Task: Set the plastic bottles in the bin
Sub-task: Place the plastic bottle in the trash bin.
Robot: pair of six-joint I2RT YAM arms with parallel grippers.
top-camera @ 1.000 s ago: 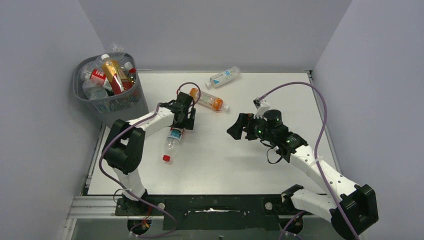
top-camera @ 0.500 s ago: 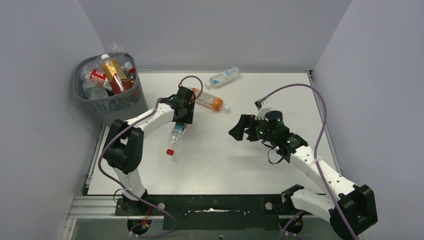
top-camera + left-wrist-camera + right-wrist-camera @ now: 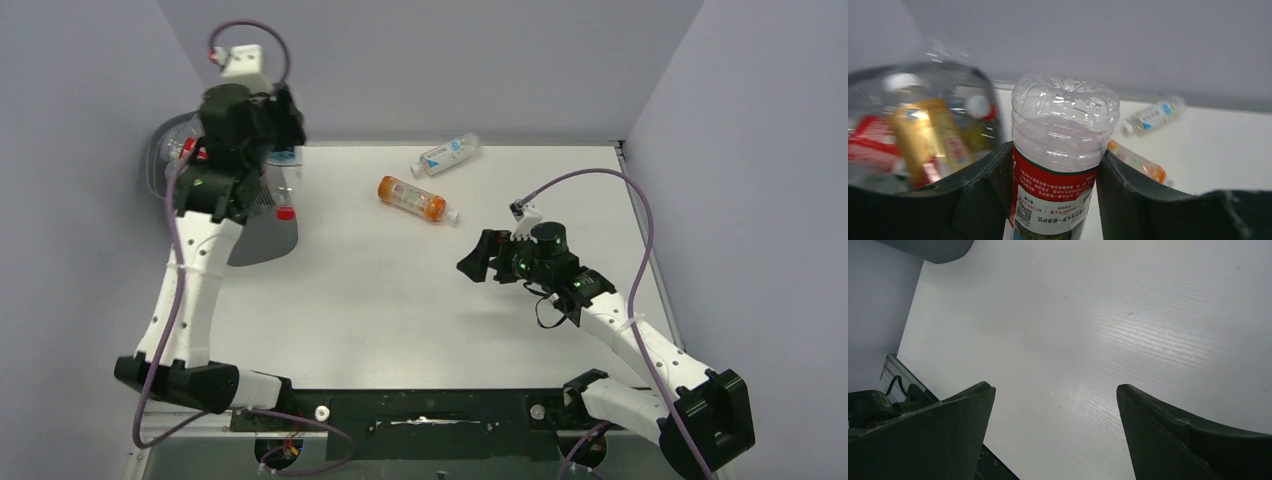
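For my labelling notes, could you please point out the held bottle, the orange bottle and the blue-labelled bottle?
held bottle [image 3: 1064, 127]: left wrist view, clear ribbed body above the red label.
orange bottle [image 3: 412, 198]: top external view, middle of its body.
blue-labelled bottle [image 3: 446, 154]: top external view, on its label.

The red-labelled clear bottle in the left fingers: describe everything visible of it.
This clear ribbed plastic bottle with a red-and-white printed label and red cap looks empty. The left arm's black fingers hold it raised, clamping its labelled middle from both sides. Its fluted base faces the wrist camera and the cap points away. It hangs beside the right side of the dark grey bin, not yet inside.
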